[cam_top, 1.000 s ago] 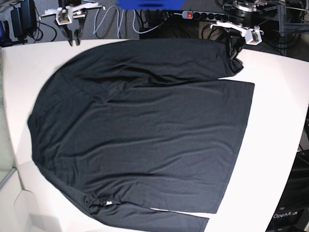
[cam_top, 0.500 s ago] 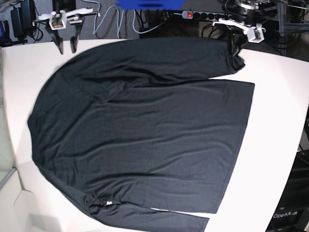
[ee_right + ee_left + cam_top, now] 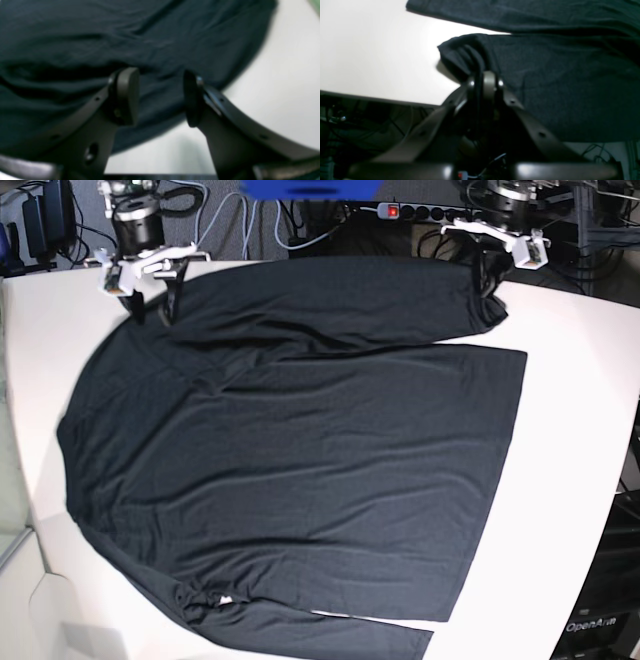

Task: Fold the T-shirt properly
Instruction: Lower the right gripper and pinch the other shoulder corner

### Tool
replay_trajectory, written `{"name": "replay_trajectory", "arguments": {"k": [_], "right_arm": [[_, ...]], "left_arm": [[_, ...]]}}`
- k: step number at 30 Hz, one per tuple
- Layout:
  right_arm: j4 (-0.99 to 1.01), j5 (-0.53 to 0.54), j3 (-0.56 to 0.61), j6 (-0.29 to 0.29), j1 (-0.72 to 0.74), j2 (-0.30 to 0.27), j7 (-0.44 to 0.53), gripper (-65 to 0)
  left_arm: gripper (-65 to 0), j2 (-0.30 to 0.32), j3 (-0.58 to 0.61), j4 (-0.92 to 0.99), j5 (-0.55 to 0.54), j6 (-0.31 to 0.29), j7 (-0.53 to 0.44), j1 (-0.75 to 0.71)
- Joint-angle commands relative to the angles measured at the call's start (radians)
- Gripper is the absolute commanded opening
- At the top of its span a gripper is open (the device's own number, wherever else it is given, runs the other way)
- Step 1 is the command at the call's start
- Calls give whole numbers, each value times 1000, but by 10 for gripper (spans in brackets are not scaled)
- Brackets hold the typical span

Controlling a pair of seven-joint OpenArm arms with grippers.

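Observation:
The black T-shirt [image 3: 300, 450] lies spread flat on the white table [image 3: 575, 440], with a small white tag [image 3: 225, 601] at its neck near the front. One sleeve is folded along the back edge. My left gripper [image 3: 489, 278] is shut on the bunched end of that sleeve [image 3: 465, 55]; in the left wrist view the left gripper [image 3: 482, 81] pinches fabric between its tips. My right gripper [image 3: 152, 302] is open and empty just over the shirt's back left edge; in the right wrist view the right gripper [image 3: 160, 97] hovers above the fabric [image 3: 75, 45].
A power strip [image 3: 425, 212] with a red switch and loose cables [image 3: 225, 225] lie behind the table's back edge. The table's edge [image 3: 370, 96] runs just beside my left gripper. Bare white table shows to the right of the shirt.
My right gripper has moved from behind the table's back edge forward and down onto the shirt's back left edge. My left gripper has stayed on the sleeve end.

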State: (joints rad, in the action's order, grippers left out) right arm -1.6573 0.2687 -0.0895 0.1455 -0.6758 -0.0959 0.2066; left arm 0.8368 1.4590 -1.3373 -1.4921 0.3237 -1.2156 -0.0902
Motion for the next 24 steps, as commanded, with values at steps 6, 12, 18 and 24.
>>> {"name": "replay_trajectory", "arguments": {"k": [6,12,18,24], "right_arm": [[-22,102,-74,3,-5,-5,3,-349],[-14,168,-91,3,6,-11,-8,-348],[-13,169,-89,4,35,-5,-109,-348],[-13,171,-92,4,51,-3,-163,-348]], "left_arm": [[-650,40,-1,-38,9,-1,-28,4],[-650,40,-2,-37,9,-1,-28,5],[-650,39,4,-40,9,1,-28,25],[-650,37,3,-40,9,1,-28,25]]}}
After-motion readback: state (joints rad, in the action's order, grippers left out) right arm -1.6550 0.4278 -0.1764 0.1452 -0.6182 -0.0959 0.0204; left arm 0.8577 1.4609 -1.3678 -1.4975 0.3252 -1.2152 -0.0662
